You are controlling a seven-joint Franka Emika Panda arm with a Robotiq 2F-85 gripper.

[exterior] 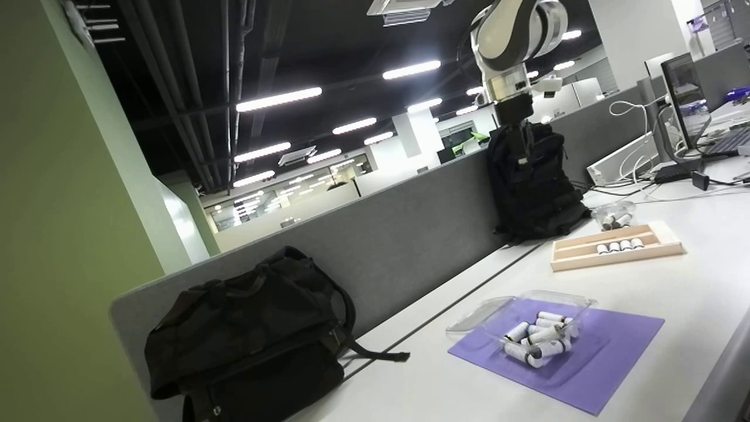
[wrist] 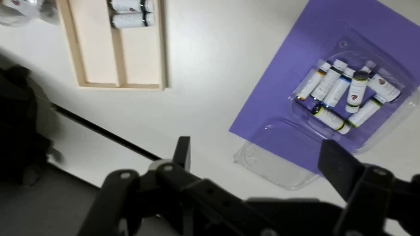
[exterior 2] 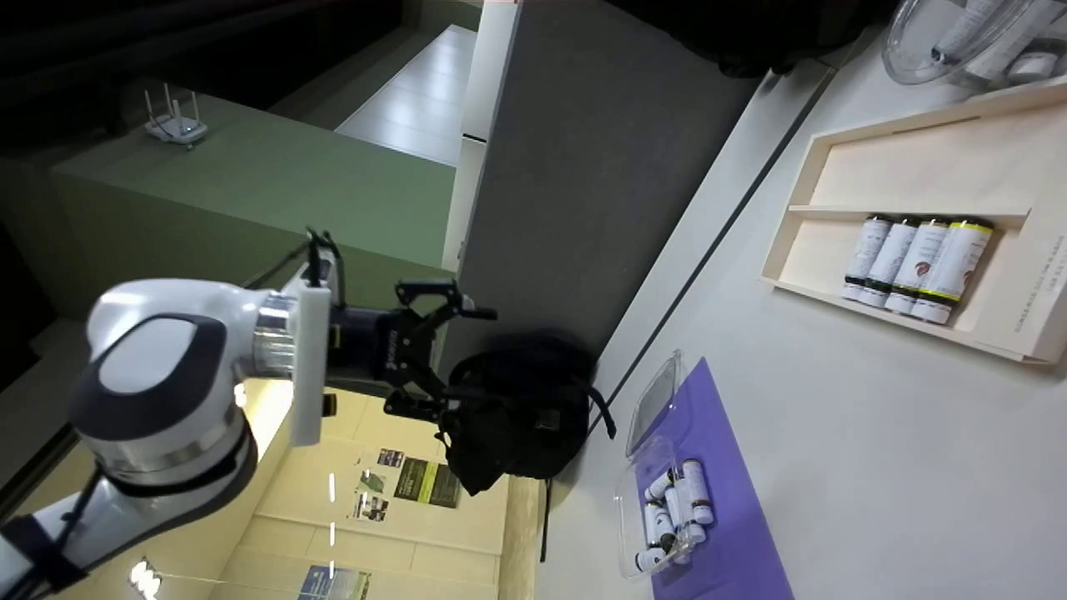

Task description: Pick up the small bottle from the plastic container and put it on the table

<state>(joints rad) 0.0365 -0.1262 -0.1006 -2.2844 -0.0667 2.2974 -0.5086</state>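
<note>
A clear plastic container (exterior: 554, 295) with its lid open lies on the purple mat (exterior: 621, 351) and holds several small white-labelled bottles (exterior: 545, 336). It also shows in the wrist view (wrist: 316, 127), with the bottles (wrist: 357, 91) lying at various angles. Another, smaller-looking clear container (exterior: 621, 206) with bottles in it stands by the wooden tray; it is cut off in the wrist view (wrist: 13, 19). The table (exterior: 422, 381) is a long white desktop. My gripper (exterior 2: 473, 354) is high above the table, open and empty; in the wrist view its fingers (wrist: 256, 144) are wide apart over the open lid.
The wooden tray (exterior 2: 917, 167) holds a row of small bottles (exterior 2: 921, 267). Black backpacks (exterior: 246, 334) (exterior: 530, 193) stand against the grey partition (exterior: 404, 240). A monitor (exterior: 685, 97) and cables (exterior: 638, 170) are at the far end.
</note>
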